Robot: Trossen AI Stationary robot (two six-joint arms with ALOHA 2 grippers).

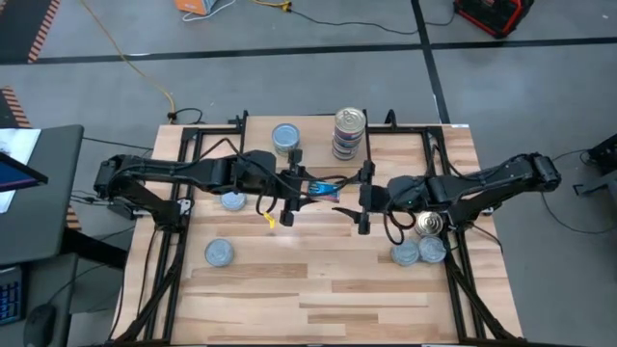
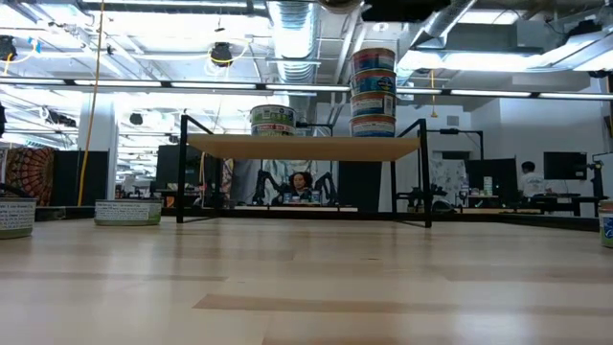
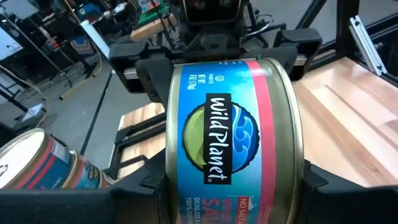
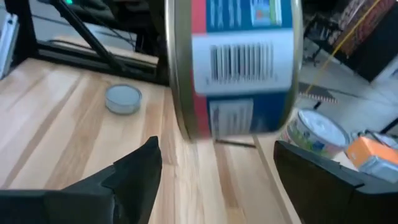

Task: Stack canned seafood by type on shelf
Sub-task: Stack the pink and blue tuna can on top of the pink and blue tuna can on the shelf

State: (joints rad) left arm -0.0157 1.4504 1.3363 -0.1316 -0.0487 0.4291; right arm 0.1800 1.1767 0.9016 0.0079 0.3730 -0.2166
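Observation:
My left gripper [image 1: 292,185] is shut on a blue-labelled tin [image 1: 323,188] of canned seafood, held in the air over the middle of the table. My right gripper [image 4: 217,165] faces it from the table's right, open. Its fingers stand on either side of the tin's far end [image 4: 233,62] without touching it. On the shelf [image 2: 306,147] a single green-labelled tin [image 2: 273,120] rests on its flat base. Beside it stands a stack of four tins [image 2: 374,91]. Only my left gripper is out of the low view. My left gripper pinches the tin's two flat round faces between its two fingers [image 3: 140,186], beside the rims [image 3: 173,143]. The fingers come level from the table's left. The tin is lifted clear, turned on edge, its blue label [image 3: 217,137] facing up.
Loose tins lie on the table: two at the left [image 1: 233,200] [image 1: 219,253] and three at the right [image 1: 405,253] [image 1: 432,249] [image 1: 429,224]. The shelf's black legs [image 2: 182,168] stand at the far side. Bare wood stretches along the near edge [image 1: 318,308].

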